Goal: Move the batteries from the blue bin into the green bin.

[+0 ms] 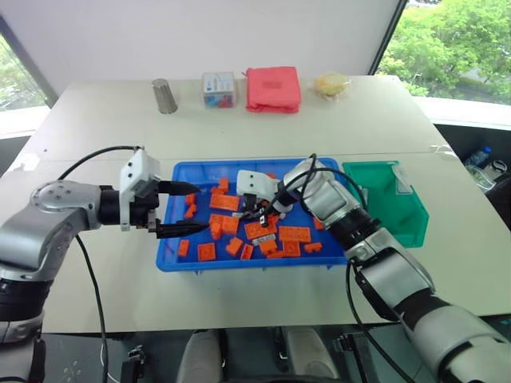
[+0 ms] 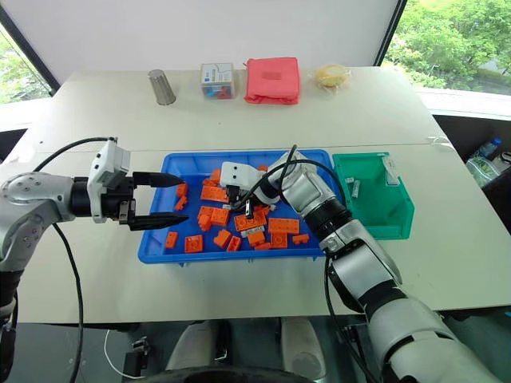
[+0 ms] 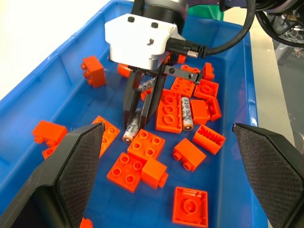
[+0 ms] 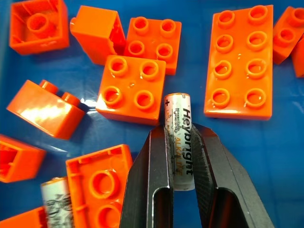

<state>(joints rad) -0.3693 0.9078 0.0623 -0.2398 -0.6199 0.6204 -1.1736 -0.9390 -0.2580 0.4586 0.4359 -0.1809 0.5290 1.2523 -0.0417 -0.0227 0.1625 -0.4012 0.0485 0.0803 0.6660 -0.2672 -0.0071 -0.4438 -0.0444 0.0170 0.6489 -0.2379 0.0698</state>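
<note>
We're over the blue bin (image 1: pixel 172 259) on the desk (image 1: pixel 104 136), and it serves as our landmark. Our right gripper (image 4: pixel 181 156) is down in the middle of the bin, its two black fingers (image 4: pixel 152 180) pinched narrow around one battery (image 4: pixel 178 137), which lies against the bin floor among the orange bricks (image 4: pixel 135 88). In the left wrist view we see that same battery (image 3: pixel 133 126) between the fingers, beside a four-stud brick. A second battery (image 3: pixel 186 113) lies free in the bin just past it, next to a long eight-stud brick (image 3: pixel 168 109), and a third (image 4: pixel 57 204) shows at the edge of the right wrist view, tucked against another brick.

Our left gripper (image 1: pixel 177 209) hangs at the bin's left rim, fingers spread wide with nothing between them, pointing in across the bin toward the right gripper.

The green bin (image 2: pixel 399 227) sits just beside the blue bin's right side, and we can make out one battery (image 2: pixel 356 188) already lying inside it.

Beyond the blue bin, on the far side of the desk, stand a metal cup (image 1: pixel 164 96), a small clear box (image 1: pixel 219 88), a red pouch (image 1: pixel 273 88) and a yellowish object (image 1: pixel 331 83).
</note>
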